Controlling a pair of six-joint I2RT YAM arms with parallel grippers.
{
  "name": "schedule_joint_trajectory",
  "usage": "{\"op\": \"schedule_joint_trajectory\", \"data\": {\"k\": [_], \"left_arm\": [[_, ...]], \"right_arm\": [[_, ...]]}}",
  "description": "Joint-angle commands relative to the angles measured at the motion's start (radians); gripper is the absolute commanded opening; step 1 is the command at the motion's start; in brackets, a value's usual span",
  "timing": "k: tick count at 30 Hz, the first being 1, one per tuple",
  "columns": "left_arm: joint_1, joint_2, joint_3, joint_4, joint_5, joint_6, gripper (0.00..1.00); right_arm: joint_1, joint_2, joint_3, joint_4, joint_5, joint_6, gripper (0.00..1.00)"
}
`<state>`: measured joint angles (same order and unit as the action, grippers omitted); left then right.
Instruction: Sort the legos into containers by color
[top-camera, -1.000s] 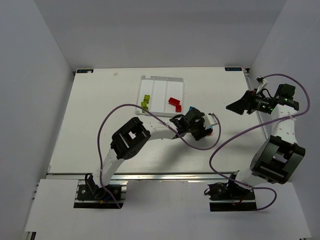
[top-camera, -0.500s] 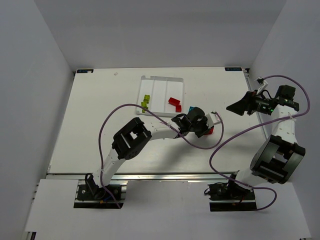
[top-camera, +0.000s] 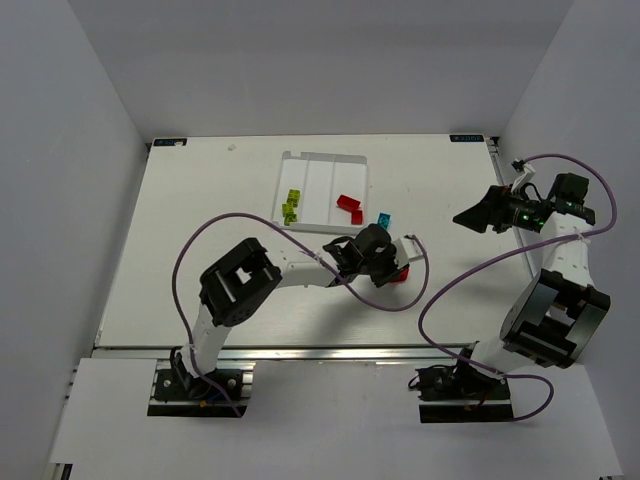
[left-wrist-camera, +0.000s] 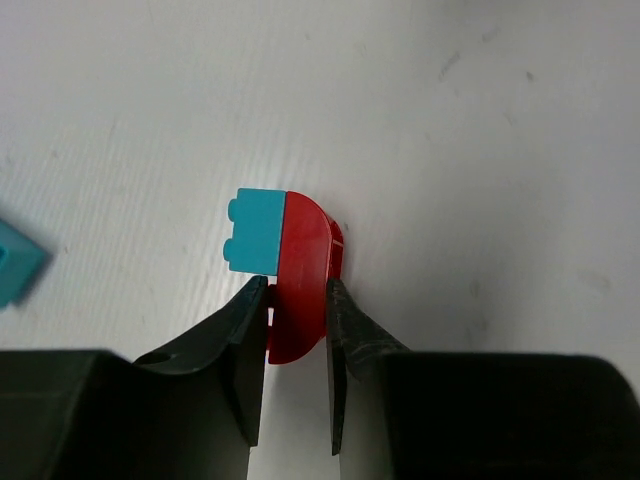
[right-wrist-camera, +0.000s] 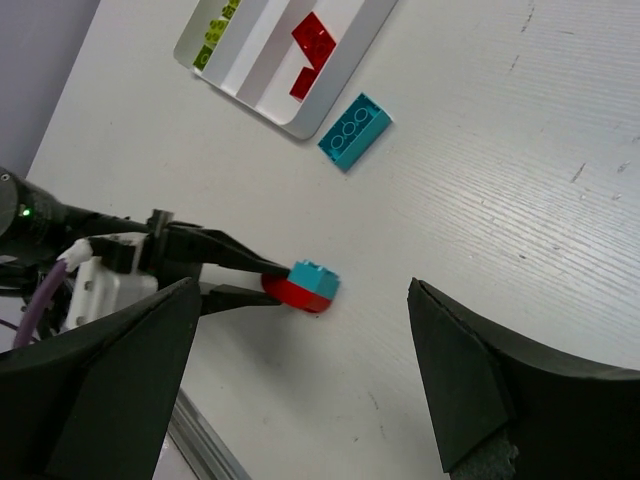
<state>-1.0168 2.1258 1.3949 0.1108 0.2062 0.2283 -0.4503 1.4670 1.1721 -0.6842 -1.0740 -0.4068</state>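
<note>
We hold the red brick (left-wrist-camera: 300, 262), cyan brick (left-wrist-camera: 255, 232) attached, in our left pincer (left-wrist-camera: 297, 297), off the near right corner of the tray (top-camera: 320, 185), nearer this arm; our right pincer (top-camera: 472, 214) hangs open.

**Overhead view of the work area.** A white table (top-camera: 180, 230) carries a flat white rectangular tray (top-camera: 321, 178), divided by low ridges into three long compartments and set toward the far centre. The tray's left compartment holds translucent yellow-green bricks (top-camera: 291, 205), and its right compartment holds red bricks (top-camera: 349, 207). A single cyan-blue brick (top-camera: 383, 218) lies on the table just beside the tray's near right corner. The left arm bends across to mid-table. Its left gripper (top-camera: 393, 268) sits low, with a small red plastic piece (top-camera: 401, 275) at its fingertips. The right gripper (top-camera: 472, 214) points leftward at the table's right edge, well apart from every brick. Purple cables (top-camera: 225, 225) loop from both arms.
</note>
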Motion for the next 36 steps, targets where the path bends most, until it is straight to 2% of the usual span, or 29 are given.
{"op": "schedule_joint_trajectory", "data": {"k": [1, 6, 12, 16, 23, 26, 27, 36], "left_arm": [[-0.005, -0.142, -0.111, -0.003, 0.018, 0.023, 0.06], [-0.005, -0.208, -0.223, -0.025, -0.03, 0.045, 0.08], [-0.005, -0.216, -0.289, -0.01, -0.086, 0.04, 0.13], [-0.005, -0.233, -0.344, 0.023, -0.128, 0.029, 0.23], [-0.005, -0.236, -0.367, 0.046, -0.152, 0.017, 0.31], [-0.005, -0.231, -0.369, 0.049, -0.157, 0.013, 0.37], [-0.005, -0.231, -0.369, 0.052, -0.157, 0.011, 0.42], [-0.005, -0.227, -0.37, 0.059, -0.16, 0.008, 0.45]], "right_arm": [[-0.005, -0.007, 0.0, 0.046, 0.013, 0.017, 0.89], [-0.002, -0.002, 0.0, 0.052, 0.008, 0.028, 0.89], [-0.002, -0.008, -0.011, 0.06, 0.011, 0.034, 0.89], [-0.001, -0.002, -0.014, 0.061, 0.009, 0.036, 0.89], [-0.001, 0.001, -0.015, 0.063, 0.008, 0.037, 0.89], [-0.001, 0.003, -0.015, 0.063, 0.009, 0.04, 0.89], [-0.002, 0.001, -0.017, 0.063, 0.008, 0.039, 0.89], [0.001, 0.003, -0.019, 0.063, 0.009, 0.042, 0.89]]}}
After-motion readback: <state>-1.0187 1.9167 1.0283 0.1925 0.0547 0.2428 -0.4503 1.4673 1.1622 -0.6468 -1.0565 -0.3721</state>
